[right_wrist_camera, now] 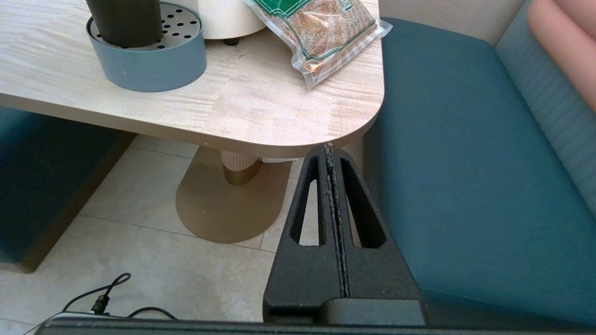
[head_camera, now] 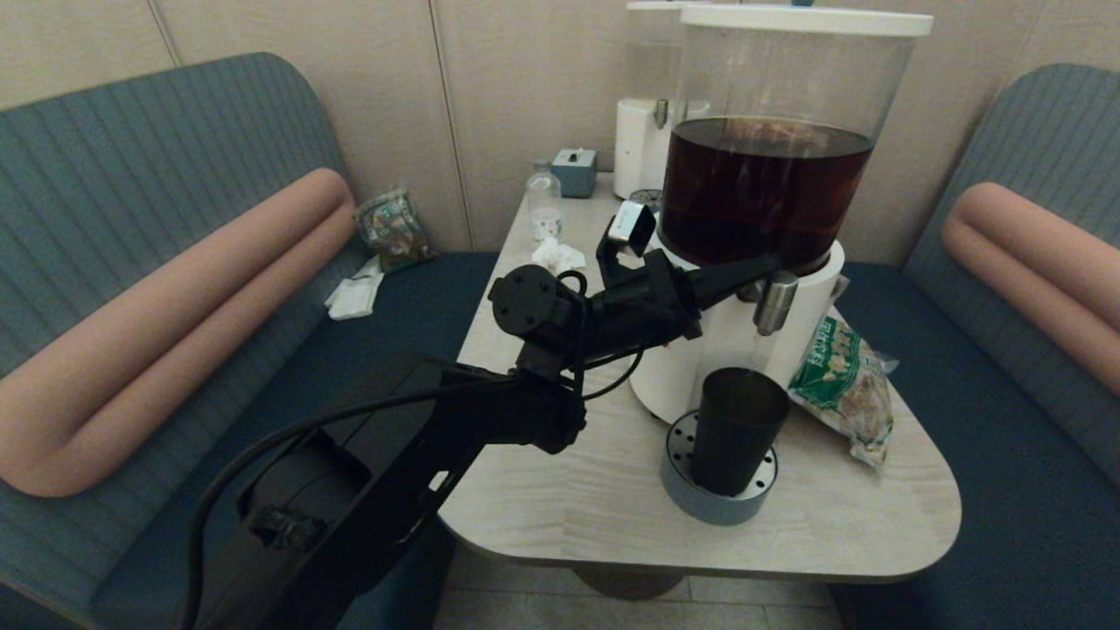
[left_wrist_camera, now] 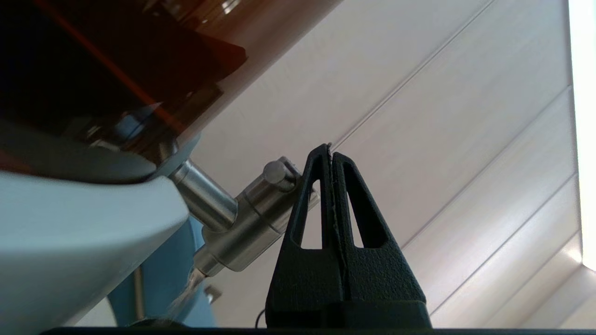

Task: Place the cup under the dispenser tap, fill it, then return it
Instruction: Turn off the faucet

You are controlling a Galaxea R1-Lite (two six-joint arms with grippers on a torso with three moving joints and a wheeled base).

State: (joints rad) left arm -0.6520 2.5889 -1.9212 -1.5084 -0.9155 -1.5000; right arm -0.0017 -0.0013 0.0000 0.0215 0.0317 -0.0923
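Observation:
The dark tapered cup (head_camera: 739, 429) stands upright on the grey perforated drip tray (head_camera: 717, 499), directly below the steel dispenser tap (head_camera: 775, 302) of the big dispenser with brown liquid (head_camera: 761, 188). My left gripper (head_camera: 772, 261) is shut with nothing in it, and its tips lie against the tap's upper end. In the left wrist view the gripper (left_wrist_camera: 329, 151) touches the tap (left_wrist_camera: 251, 218) beside its small knob (left_wrist_camera: 275, 173). A thin pale streak runs down from the spout's mouth (left_wrist_camera: 200, 270). My right gripper (right_wrist_camera: 329, 149) hangs shut below the table's near right corner. The cup (right_wrist_camera: 123, 21) shows there too.
A green snack bag (head_camera: 844, 385) lies just right of the dispenser base. A small clear bottle (head_camera: 544, 201), crumpled tissue (head_camera: 557, 255), a grey box (head_camera: 575, 171) and a smaller white dispenser (head_camera: 643, 131) are at the back. Blue benches (head_camera: 1006, 455) flank the table (head_camera: 604, 499).

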